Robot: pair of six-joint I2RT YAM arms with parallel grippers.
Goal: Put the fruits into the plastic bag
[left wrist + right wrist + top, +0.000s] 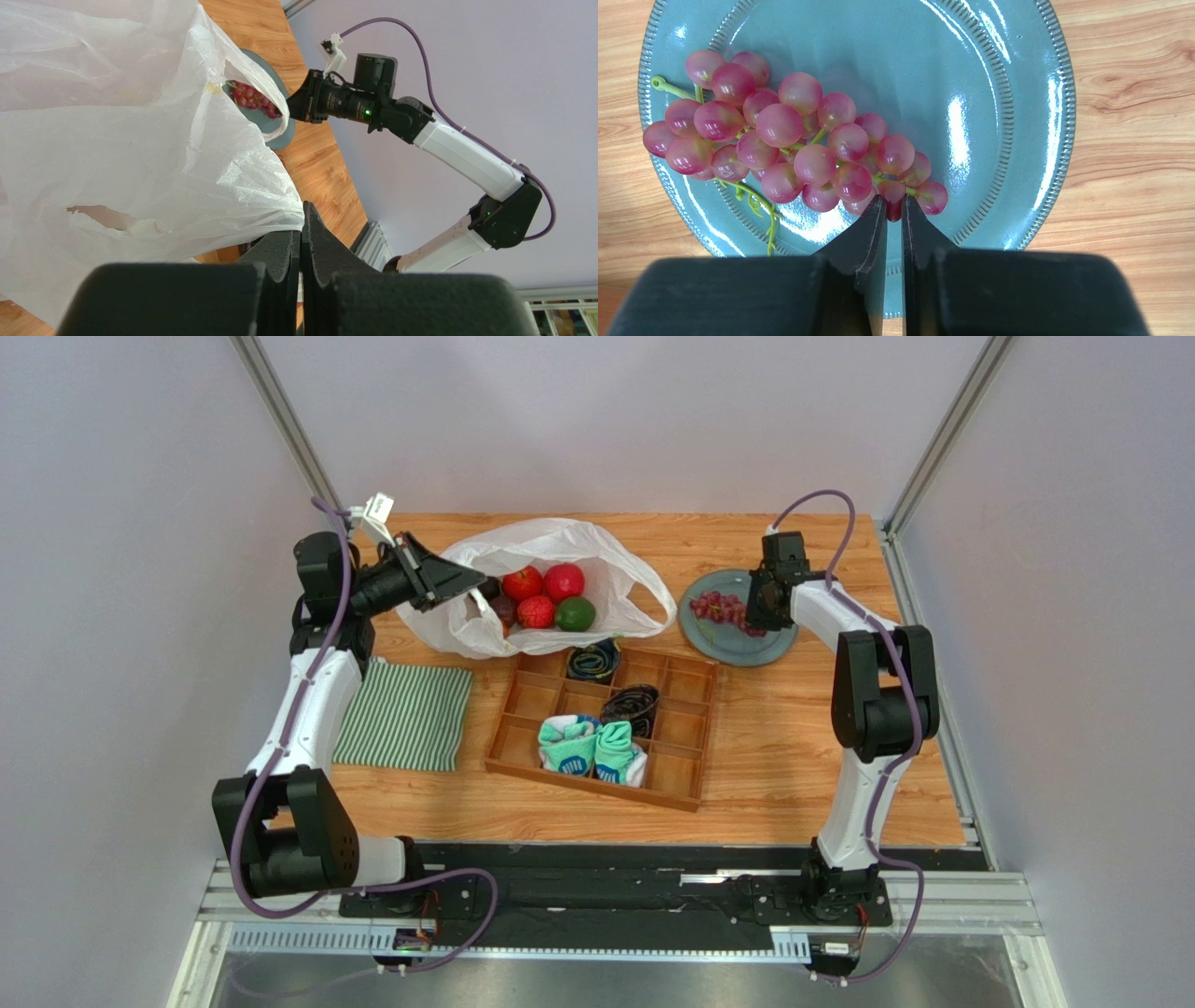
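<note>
Left gripper (302, 213) pressed together on plastic bag (126, 140) rim, back-left of table (786, 756). Right gripper (894, 208) pinches grapes (787, 147) by an end berry, on blue plate (1011, 105). Apples (544, 585) lie inside bag.

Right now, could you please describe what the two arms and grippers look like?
The left arm and right arm have white links, black joints and looping purple cables. The left gripper and right gripper are matte black with tapered wedge fingers.
</note>
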